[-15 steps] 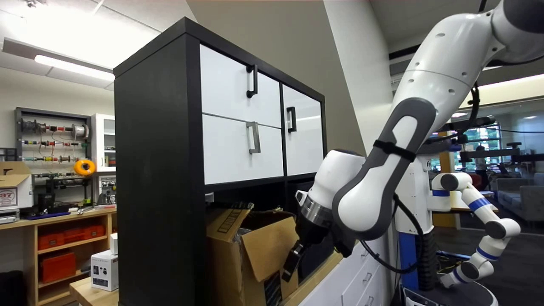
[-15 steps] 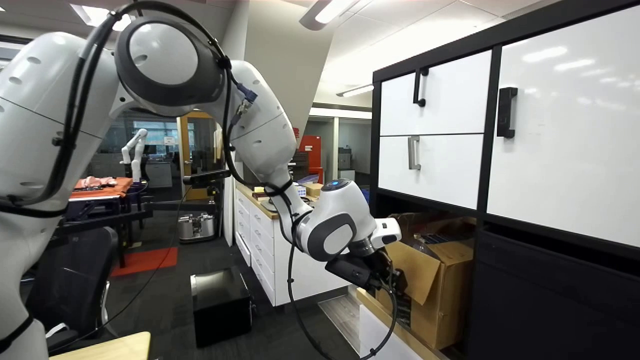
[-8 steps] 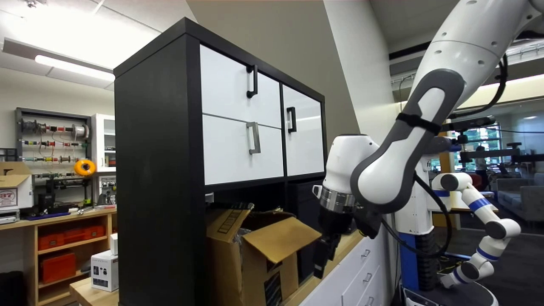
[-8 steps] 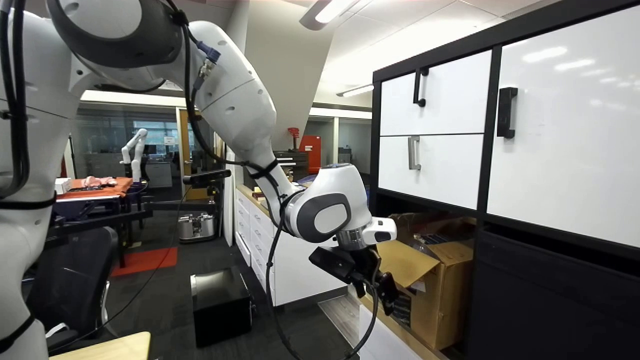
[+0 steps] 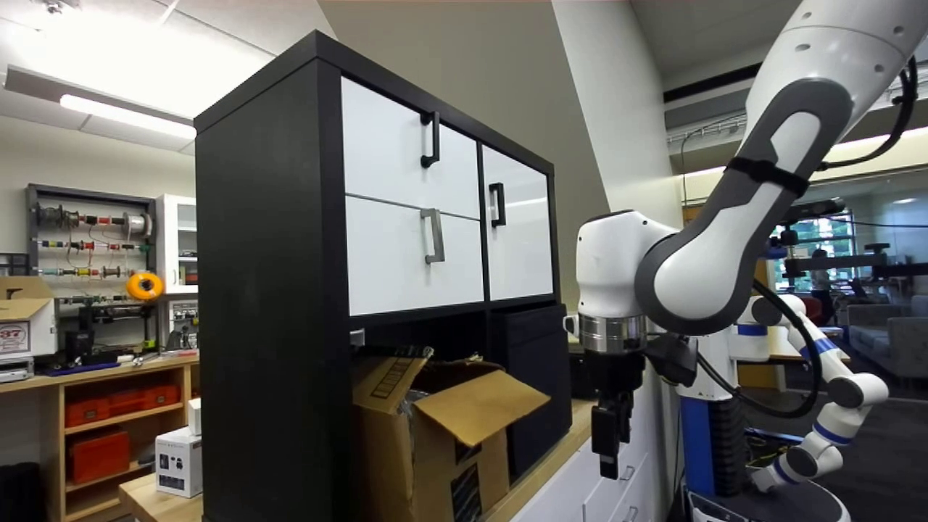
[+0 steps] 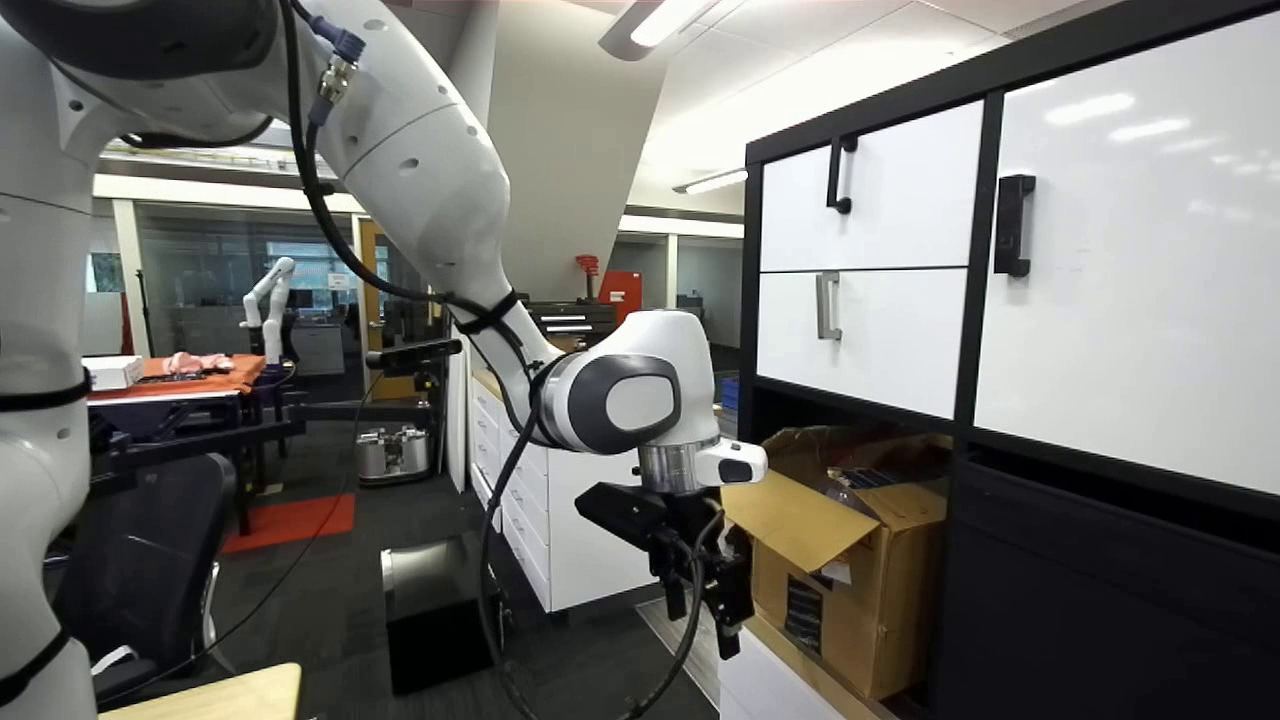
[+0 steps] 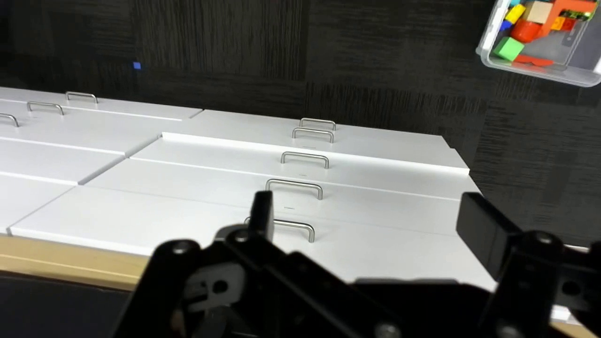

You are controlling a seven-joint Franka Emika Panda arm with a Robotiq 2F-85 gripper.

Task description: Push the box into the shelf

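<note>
Box (image 5: 441,458) juts from the shelf (image 5: 270,275), open room between flap edge (image 5: 507,418) and spread claw (image 7: 370,220)

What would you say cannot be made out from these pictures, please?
Back of the box: hidden by the side panel of the shelf in an exterior view.
Bottom of its inside: behind its own front wall in both exterior views.
Any print on the black label: too small to read in both exterior views.
Rest of the clear bin: cut off by top and right edges in the wrist view.
</note>
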